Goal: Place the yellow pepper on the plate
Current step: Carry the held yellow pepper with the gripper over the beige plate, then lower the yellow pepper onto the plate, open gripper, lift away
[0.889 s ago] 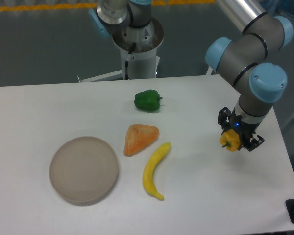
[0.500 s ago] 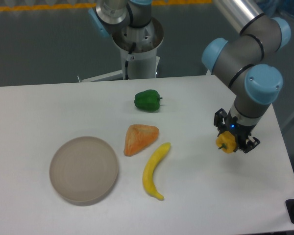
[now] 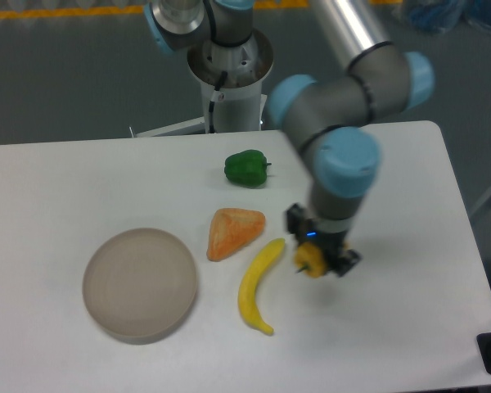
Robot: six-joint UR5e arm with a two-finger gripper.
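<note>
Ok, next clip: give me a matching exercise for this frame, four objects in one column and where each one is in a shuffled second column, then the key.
Things:
1. yellow pepper
2. plate
3. green pepper
4. banana

Places:
A. lying on the table between the plate and the gripper
B. farthest back on the table, nearest the robot base
C. held in the gripper, right of the banana
D. on the table at the left, nothing on it

Pairs: 1-C, 2-D, 3-B, 4-A
</note>
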